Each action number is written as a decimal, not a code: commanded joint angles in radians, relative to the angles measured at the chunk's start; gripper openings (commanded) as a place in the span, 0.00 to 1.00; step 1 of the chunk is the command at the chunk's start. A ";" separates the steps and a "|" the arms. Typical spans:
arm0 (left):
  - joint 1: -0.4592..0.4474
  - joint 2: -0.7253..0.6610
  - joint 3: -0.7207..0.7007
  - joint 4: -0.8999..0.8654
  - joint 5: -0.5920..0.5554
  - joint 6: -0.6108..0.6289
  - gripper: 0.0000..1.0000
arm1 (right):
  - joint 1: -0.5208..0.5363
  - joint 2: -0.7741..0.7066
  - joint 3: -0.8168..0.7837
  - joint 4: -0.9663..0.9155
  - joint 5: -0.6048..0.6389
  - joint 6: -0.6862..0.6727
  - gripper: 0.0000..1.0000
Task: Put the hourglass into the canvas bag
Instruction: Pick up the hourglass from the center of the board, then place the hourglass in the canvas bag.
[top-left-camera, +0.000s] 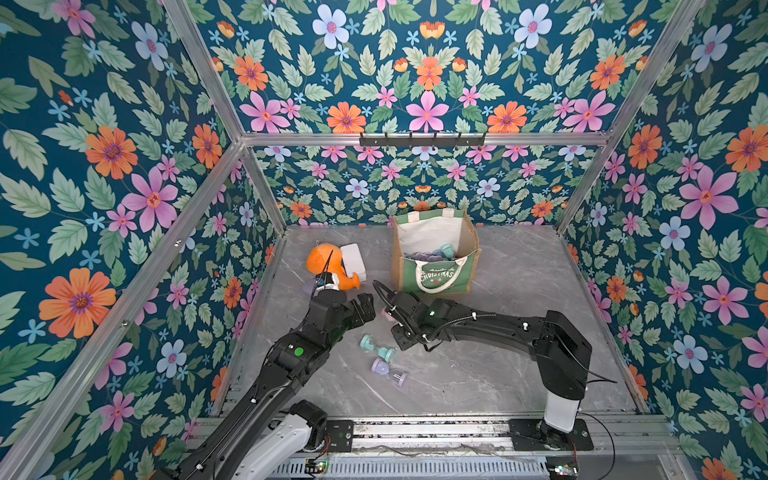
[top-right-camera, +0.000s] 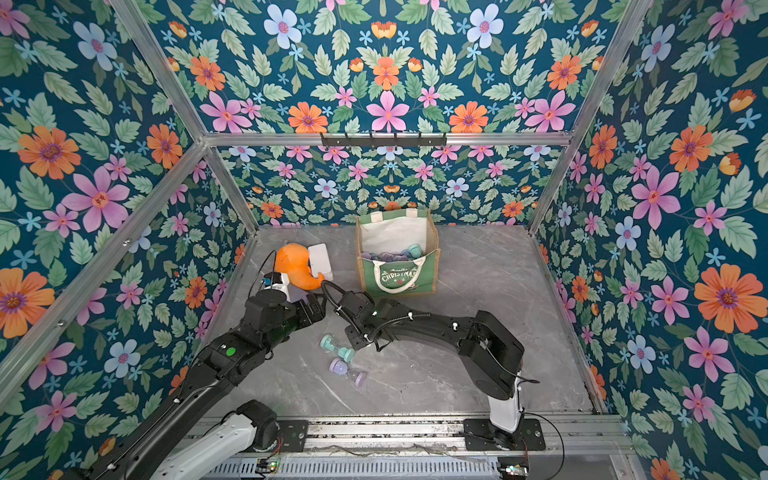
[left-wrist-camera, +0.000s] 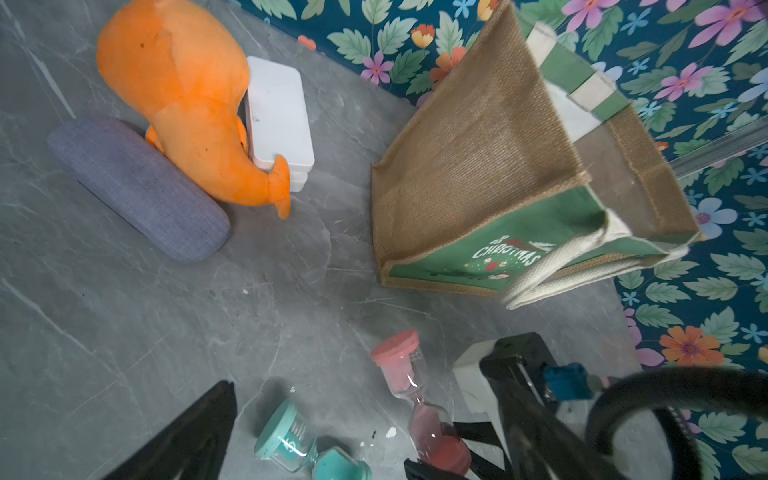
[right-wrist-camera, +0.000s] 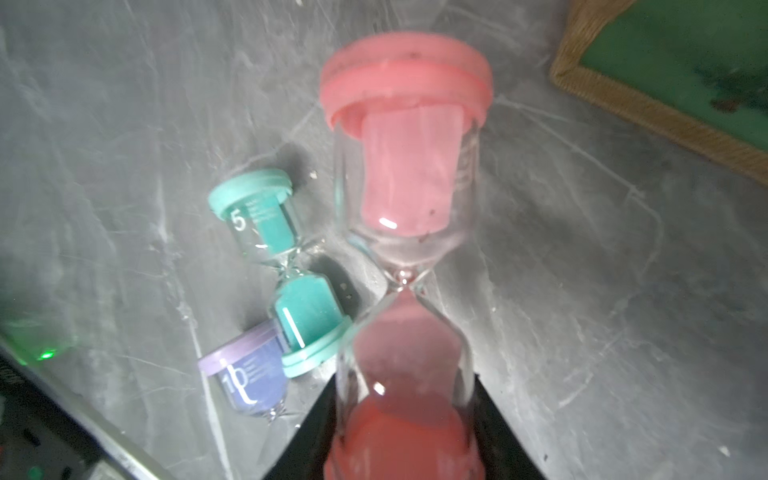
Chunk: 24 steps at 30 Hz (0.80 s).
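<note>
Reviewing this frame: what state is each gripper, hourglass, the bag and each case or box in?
right gripper: shut on pink hourglass
pink hourglass: held by one end
left gripper: open, empty
teal hourglass: lying on table
purple hourglass: lying on table
canvas bag: upright, open, hourglasses inside
glasses case: closed
white box: closed

Pink hourglass (right-wrist-camera: 405, 187) blurred, base cropped, canvas bag (top-left-camera: 465, 274) contents indistinct

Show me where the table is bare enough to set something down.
Widest bare table lies between the canvas bag and the right wall, and in front, between the purple hourglass and the right arm's base. Crowded: around the orange plush, white box, and mid-table by the teal hourglass.
</note>
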 joint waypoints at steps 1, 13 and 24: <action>0.002 0.012 0.040 -0.008 -0.015 0.039 1.00 | -0.021 -0.048 0.033 -0.049 0.026 -0.009 0.37; 0.002 0.123 0.236 0.019 0.041 0.119 1.00 | -0.157 -0.249 0.120 -0.088 0.013 -0.024 0.37; 0.002 0.320 0.386 0.064 0.111 0.152 1.00 | -0.376 -0.259 0.212 -0.085 -0.042 -0.078 0.37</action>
